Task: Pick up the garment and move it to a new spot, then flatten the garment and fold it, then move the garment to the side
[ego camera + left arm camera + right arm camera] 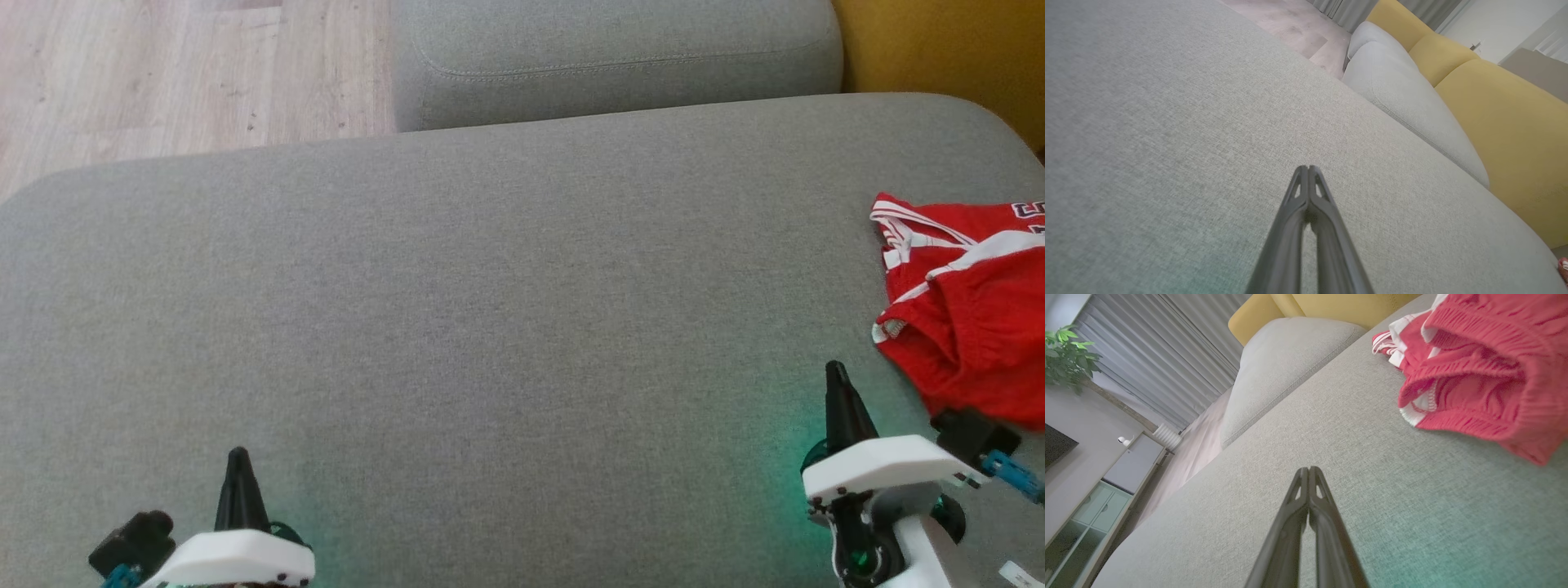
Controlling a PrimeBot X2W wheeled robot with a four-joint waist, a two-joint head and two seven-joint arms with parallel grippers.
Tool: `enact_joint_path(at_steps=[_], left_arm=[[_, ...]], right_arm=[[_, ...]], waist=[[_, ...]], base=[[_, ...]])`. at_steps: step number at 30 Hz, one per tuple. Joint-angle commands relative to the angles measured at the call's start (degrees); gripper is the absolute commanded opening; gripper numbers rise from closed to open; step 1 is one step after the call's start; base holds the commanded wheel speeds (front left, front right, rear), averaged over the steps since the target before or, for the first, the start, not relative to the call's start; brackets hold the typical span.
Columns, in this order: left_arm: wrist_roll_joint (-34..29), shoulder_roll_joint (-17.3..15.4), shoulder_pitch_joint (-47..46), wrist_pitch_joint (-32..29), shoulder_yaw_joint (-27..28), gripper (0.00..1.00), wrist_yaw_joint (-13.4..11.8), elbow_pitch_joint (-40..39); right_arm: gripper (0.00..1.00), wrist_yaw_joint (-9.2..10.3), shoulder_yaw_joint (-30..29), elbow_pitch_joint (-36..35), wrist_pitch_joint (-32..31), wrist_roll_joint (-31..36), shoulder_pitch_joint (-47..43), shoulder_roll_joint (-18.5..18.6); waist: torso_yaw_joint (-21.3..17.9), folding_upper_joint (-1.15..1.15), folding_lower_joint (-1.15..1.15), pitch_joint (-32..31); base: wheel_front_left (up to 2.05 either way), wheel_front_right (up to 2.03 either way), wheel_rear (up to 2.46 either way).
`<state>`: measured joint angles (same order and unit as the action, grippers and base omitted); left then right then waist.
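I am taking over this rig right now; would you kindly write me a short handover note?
Left gripper: shut, empty, at the grey cushion's near left.
Right gripper: shut, empty, close to the garment, not touching it.
The garment, red, lies crumpled at the cushion's right edge.
Done: nothing visible yet.
Left: pick up, move, flatten, fold, set aside.

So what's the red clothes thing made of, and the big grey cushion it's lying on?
The red garment looks like soft, matte knit sports fabric: ribbed gathered bands, white striped trim; maybe polyester, I can't be sure. The grey cushion looks like matte woven upholstery cloth: a fine speckled weave shows.
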<state>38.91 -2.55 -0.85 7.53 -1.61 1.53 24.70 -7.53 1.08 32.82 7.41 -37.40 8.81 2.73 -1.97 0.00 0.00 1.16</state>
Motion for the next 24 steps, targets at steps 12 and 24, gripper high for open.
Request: enact_joint_path(at_steps=[12, 24], left_arm=[[8.53, -0.16, -2.94, -2.25, 2.38, 0.0, 1.02, -3.34], [16.7, -0.19, -3.38, -4.39, 3.43, 0.0, 1.92, -4.67]], right_arm=[[0.0, 0.02, -1.16, -4.67, -2.15, -8.87, 0.93, 0.12], [0.0, 0.02, -2.34, -7.25, -4.3, -17.25, 0.28, 0.13]], waist=[[0.29, 0.0, 0.0, -0.15], [0.6, 0.0, 0.0, -0.3]], base=[[0.0, 0.0, 0.0], [0.0, 0.0, 0.0]])
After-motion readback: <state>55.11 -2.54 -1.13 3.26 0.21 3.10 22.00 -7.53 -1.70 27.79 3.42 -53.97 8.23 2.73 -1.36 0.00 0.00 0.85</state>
